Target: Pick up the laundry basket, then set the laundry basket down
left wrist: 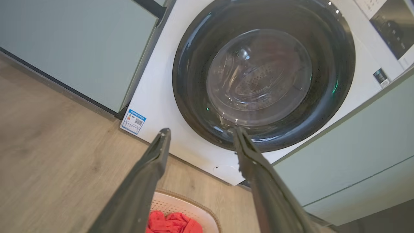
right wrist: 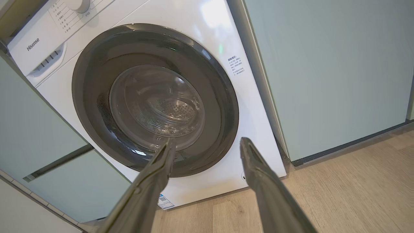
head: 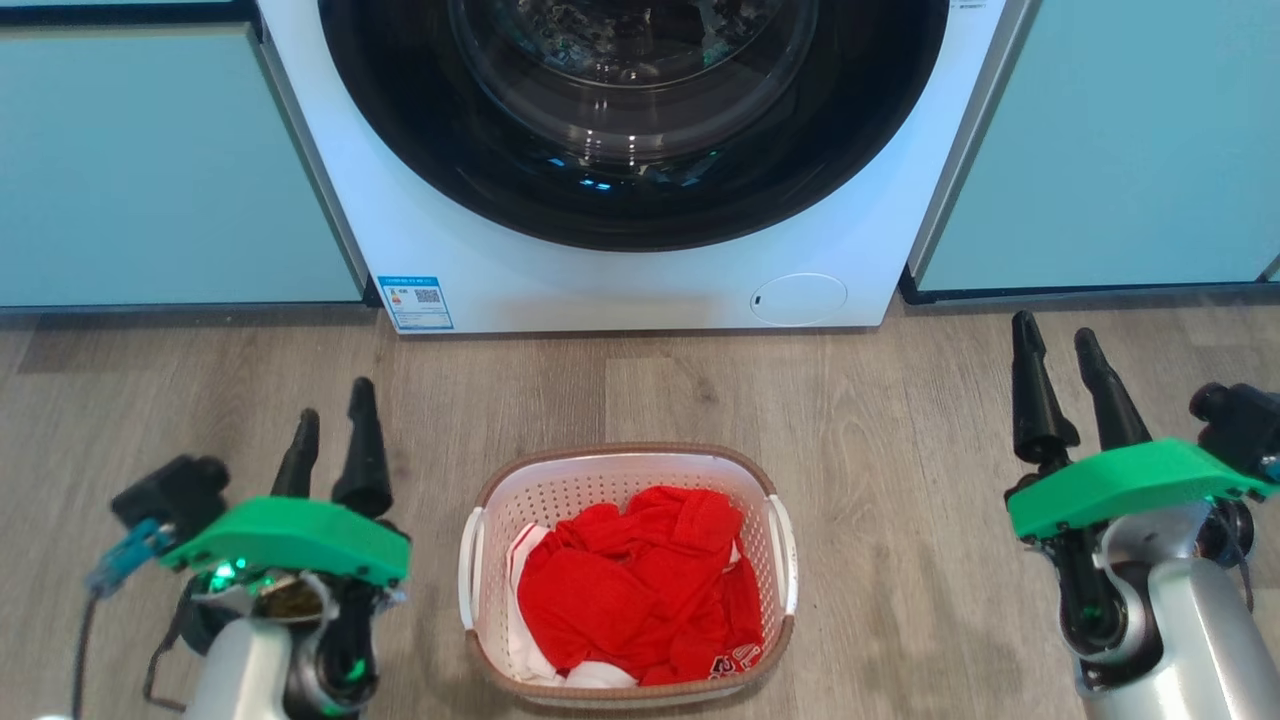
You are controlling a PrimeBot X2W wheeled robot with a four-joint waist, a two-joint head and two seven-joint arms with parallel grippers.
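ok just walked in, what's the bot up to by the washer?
Nothing is held yet. The laundry basket, with red clothes in it, sits on the wood floor in front of the Hisense washing machine, whose door is shut. The left claw and right claw are both open, one on each side of the basket and apart from it. The pickup has not begun.
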